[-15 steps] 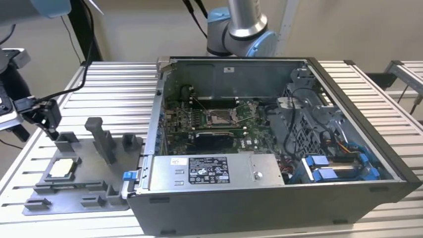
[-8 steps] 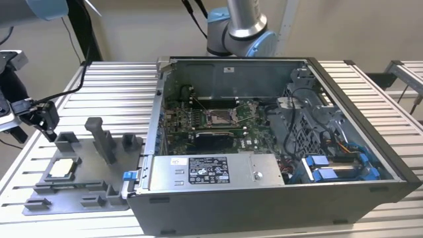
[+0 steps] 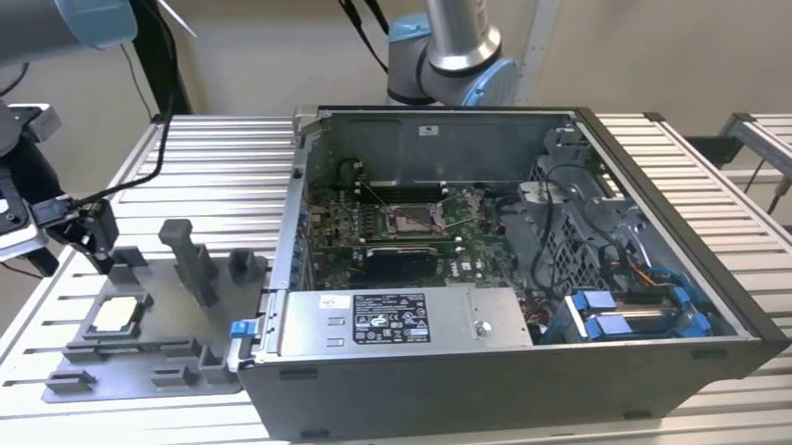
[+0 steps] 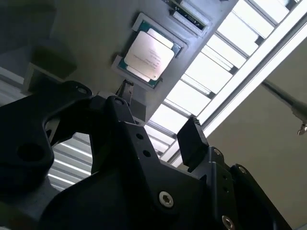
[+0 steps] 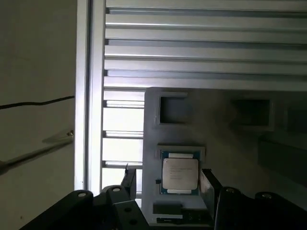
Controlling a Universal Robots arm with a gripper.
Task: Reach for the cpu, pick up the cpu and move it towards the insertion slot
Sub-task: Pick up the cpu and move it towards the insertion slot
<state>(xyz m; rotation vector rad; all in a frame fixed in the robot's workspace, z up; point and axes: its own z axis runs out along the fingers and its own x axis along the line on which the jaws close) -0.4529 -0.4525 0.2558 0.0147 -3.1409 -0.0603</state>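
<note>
The cpu (image 3: 113, 315) lies flat, pale face up, in a shallow framed recess of the grey fixture tray (image 3: 139, 382), which rests on the slatted tabletop (image 3: 210, 158) at the exterior view's left. The recess probably serves to fix the chip's position and keep it square, so that its edges are presented for a grasp from above. The computer case (image 3: 495, 394) lies on its side just beside the tray with its open side upward. The motherboard therefore faces up, and the insertion slot (image 3: 409, 219) – a silver frame around a dark centre – can be approached from above in the same way as the tray. The pincer (image 3: 72, 243) hangs above the far end of the tray, near the upright grey blocks (image 3: 198, 260), and holds nothing. Its fingers (image 5: 209, 184) are spread, with a gap that looks wider than the chip, which would let them straddle it. In both wrist views the cpu sits beyond the fingertips, apart from them and with no contact. In the first wrist view it appears framed between the two fingers, which suggests rough alignment. In the exterior view the chip lies lower than the pincer and nearer the camera. The reach is judged under way – the grasp is not yet made. The slot is well apart from both, inside the case toward the exterior view's right.
</note>
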